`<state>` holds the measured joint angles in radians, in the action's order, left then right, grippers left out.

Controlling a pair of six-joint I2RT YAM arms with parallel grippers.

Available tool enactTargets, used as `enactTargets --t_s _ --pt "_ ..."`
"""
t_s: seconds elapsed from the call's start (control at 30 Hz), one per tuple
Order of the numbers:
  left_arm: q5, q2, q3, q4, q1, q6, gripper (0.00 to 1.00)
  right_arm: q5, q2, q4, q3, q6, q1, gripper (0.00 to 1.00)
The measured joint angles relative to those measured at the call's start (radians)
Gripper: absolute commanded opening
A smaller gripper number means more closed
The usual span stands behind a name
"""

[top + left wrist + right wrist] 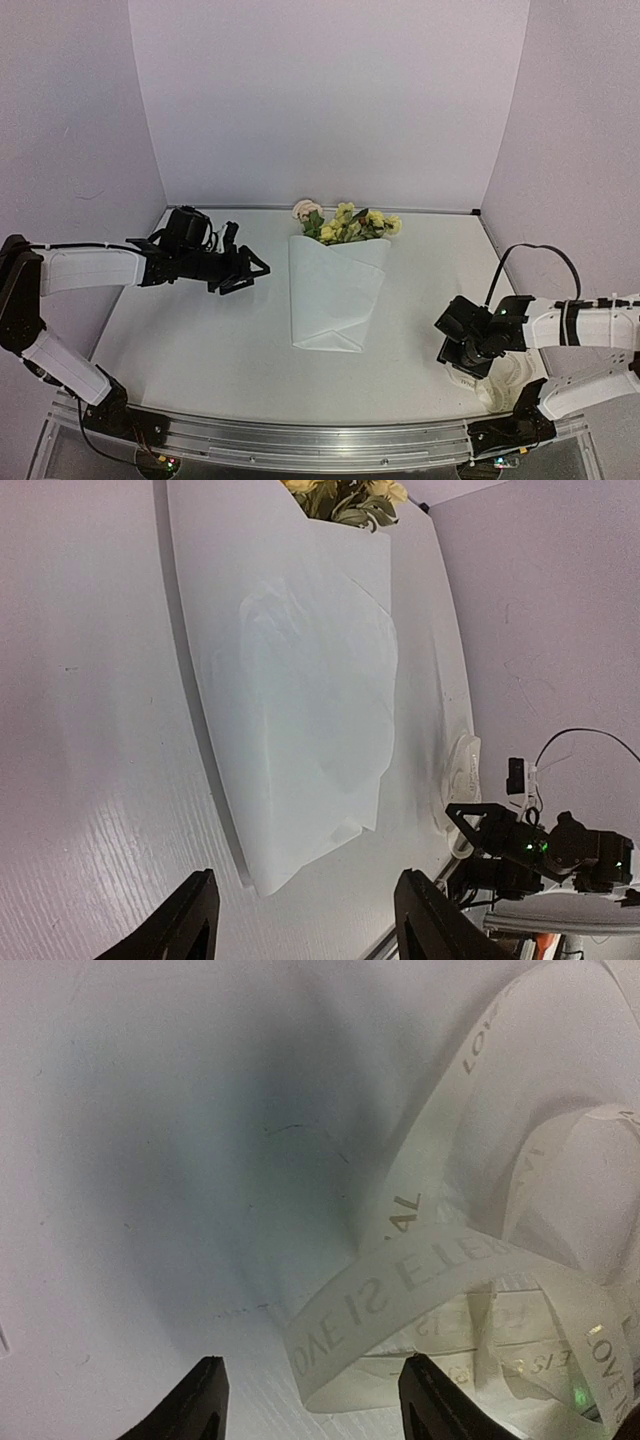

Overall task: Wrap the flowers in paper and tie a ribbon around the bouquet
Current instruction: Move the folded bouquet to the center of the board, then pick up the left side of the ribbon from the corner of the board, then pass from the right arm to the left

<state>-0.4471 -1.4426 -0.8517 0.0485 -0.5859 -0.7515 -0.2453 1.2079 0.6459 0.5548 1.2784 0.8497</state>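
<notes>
Looking down from above, we see the bouquet [335, 295] lying mid-table, its white paper [330, 310] folded into a cone and the flowers [350, 225] poking out at the far end. Our left gripper [248, 262] hovers just left of it, spread wide and empty. Our right gripper [462, 352] points down beside the ribbon [500, 385], heaped near the table's [200, 340] right front corner.

From the left wrist, the fingers [195, 920] stand apart over bare table, the cone's narrow end just beyond.

From the right wrist, the jaws gape partway, a printed ribbon [400, 1280] loop lying between the tips, not pinched.
</notes>
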Motion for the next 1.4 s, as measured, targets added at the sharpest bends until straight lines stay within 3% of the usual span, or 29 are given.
enactTargets --t_s 0.07,0.17,0.2,0.4,0.6,0.87,1.1,1.3,1.4 --pt "0.024 0.007 0.008 -0.008 -0.047 0.000 0.62 0.000 0.028 -0.046 -0.014 0.011 0.000 0.32" --pt "0.044 0.013 0.034 -0.055 -0.114 -0.008 0.61 -0.001 0.047 -0.080 -0.032 0.024 0.002 0.04" --pt "0.049 0.017 0.053 -0.082 -0.133 -0.010 0.60 -0.002 0.047 -0.084 -0.036 0.032 0.003 0.00" --pt "0.087 0.020 0.109 -0.185 -0.237 -0.003 0.60 0.011 -0.025 -0.095 -0.017 0.016 0.003 0.00" --pt "0.090 0.020 0.108 -0.338 -0.331 0.093 0.63 0.133 -0.044 -0.155 0.178 -0.022 0.005 0.00" --pt "0.063 -0.015 0.043 -0.413 -0.339 0.238 0.67 0.355 0.120 -0.372 0.385 0.008 0.031 0.00" --pt "0.055 -0.096 -0.030 -0.427 -0.375 0.308 0.67 0.470 0.248 -0.521 0.452 0.097 0.071 0.00" --pt "0.059 -0.166 -0.044 -0.425 -0.405 0.334 0.63 0.505 0.280 -0.580 0.490 0.144 0.088 0.00" --pt "0.067 -0.181 -0.047 -0.426 -0.414 0.334 0.54 0.510 0.283 -0.596 0.505 0.156 0.089 0.00"
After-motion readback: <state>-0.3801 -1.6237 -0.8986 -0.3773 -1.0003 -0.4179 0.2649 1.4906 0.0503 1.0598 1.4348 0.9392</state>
